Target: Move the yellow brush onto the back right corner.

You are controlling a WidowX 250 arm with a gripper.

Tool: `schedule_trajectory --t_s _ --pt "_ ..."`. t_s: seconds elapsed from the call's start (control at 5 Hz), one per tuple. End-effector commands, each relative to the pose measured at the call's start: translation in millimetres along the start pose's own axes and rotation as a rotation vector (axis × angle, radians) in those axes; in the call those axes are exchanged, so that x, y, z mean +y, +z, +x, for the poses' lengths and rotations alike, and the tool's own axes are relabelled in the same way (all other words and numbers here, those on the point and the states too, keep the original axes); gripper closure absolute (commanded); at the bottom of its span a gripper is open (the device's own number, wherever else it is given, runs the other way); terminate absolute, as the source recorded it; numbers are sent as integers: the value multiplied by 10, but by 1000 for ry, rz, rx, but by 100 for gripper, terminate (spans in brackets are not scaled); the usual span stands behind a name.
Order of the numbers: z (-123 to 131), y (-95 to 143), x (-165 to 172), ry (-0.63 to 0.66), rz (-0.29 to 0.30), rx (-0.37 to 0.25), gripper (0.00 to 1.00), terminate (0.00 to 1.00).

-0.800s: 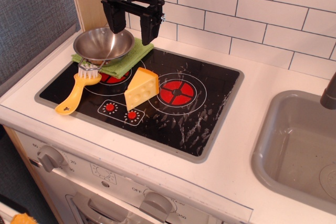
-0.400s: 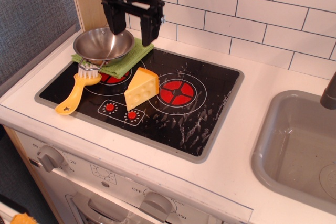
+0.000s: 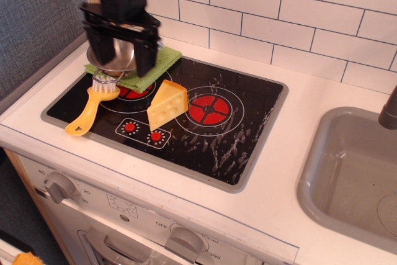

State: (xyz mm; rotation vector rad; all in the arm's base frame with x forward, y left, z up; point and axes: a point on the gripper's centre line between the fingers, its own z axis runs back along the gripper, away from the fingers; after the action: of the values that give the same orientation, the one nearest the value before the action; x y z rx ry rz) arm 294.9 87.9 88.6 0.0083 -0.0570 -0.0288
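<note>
My gripper [image 3: 120,54] hangs with its two black fingers [image 3: 147,57] pointing straight down and spread wide apart, nothing between them. It sits above the steel pan [image 3: 115,60], my wrist rising out of view.

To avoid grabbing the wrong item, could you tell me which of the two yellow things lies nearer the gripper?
The yellow brush, with its white bristles just below the open gripper; the cheese wedge sits farther right.

cheese wedge [image 3: 167,104]: upright on cooktop | steel bowl [image 3: 111,60]: on green cloth [image 3: 149,71] | grey sink [image 3: 347,178]: right
</note>
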Motion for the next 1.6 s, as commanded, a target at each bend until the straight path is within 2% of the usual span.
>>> schedule_trajectory --t_s 0.0,0.2,0.4,0.6,1.0,1.2,1.4 --pt "-513 63 244 66 87 -51 0 0" --pt "-461 -79 466 119 132 -68 0 0" --pt "-514 -263 698 198 153 -103 0 0" --pt "-476 -471 788 244 136 -83 0 0" --pt "-341 -665 495 135 74 -43 0 0" --pt "-364 -390 440 131 127 -86 0 0" --pt "-428 -179 498 181 187 -99 0 0"
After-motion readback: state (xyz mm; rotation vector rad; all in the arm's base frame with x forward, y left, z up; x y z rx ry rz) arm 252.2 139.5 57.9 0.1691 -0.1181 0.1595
